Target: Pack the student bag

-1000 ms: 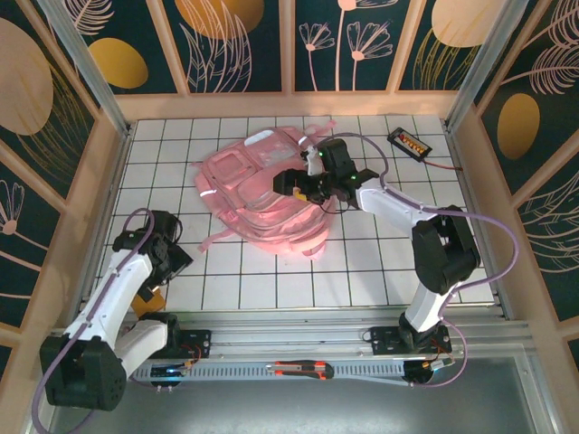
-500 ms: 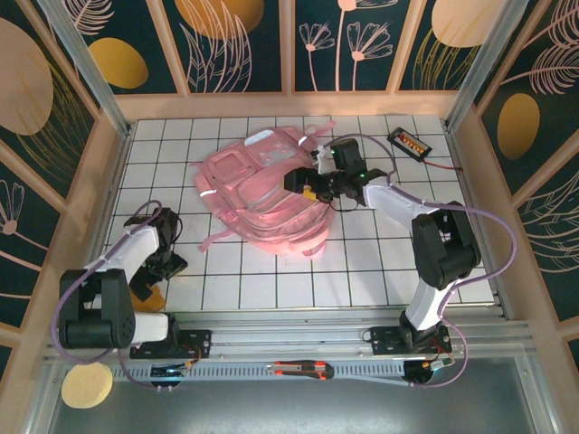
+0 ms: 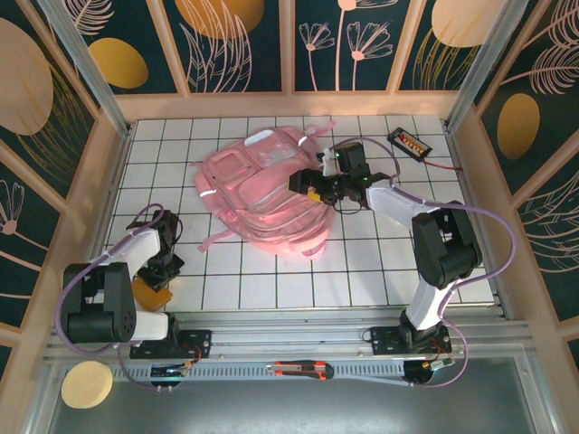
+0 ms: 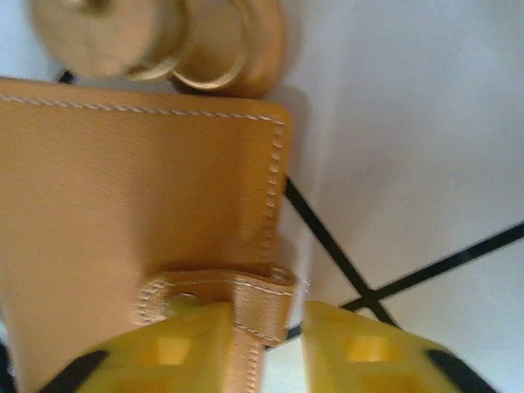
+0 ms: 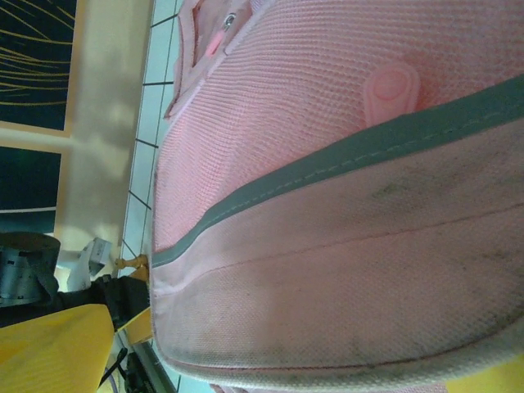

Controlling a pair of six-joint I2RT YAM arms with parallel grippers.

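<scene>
My left gripper (image 4: 266, 321) straddles the tab (image 4: 250, 296) of a tan case (image 4: 131, 188), jaws narrow; clamped or not, I cannot tell; my right gripper (image 3: 310, 187) gapes wide against the pink backpack (image 3: 249, 185), around the middle of the table (image 3: 380, 271).

At 12 o'clock, large pink fabric backpack (image 3: 258, 194): pink woven mesh, crossed by a grey reflective strip (image 5: 344, 157), with dark smudges below it. Underneath, white tiled tabletop (image 3: 362, 262) with a thin black grid. At 8 o'clock, flat tan leather pouch (image 4: 123, 188), edged in pale stitching. At 1 o'clock, small black rectangular device (image 3: 409, 142) with orange markings. All around, dark teal wall panels (image 3: 244, 45) printed with gold ovals and pale pink leaf and flower outlines.
</scene>
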